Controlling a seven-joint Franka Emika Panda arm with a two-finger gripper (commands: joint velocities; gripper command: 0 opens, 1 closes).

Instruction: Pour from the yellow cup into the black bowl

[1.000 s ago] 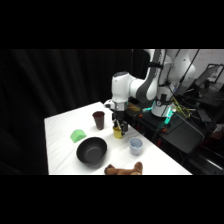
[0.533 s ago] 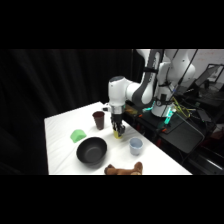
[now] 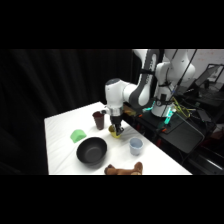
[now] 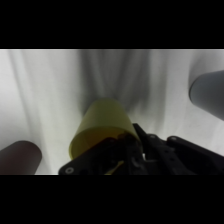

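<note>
Descended onto small mustard-yellow plastic cup [image 4: 104, 127], gripper [image 3: 116, 131] now lower than half a second ago, linkage crowding rim. Finger state: closed on cup. Sitting upright on white table [image 3: 60, 130], cup well apart from wide glossy black bowl [image 3: 92, 150]. Cup grasped; pouring not yet begun.

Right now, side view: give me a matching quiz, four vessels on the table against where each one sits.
Things:
1. yellow cup
2. black bowl
3. maroon cup
4. blue-grey cup

Places:
A. nearest the table's front edge, by the brown toy
B. directly under the gripper
C. right of the black bowl, near the table's right edge
D. farthest back, left of the gripper

Pairs: 1-B, 2-A, 3-D, 4-C
</note>
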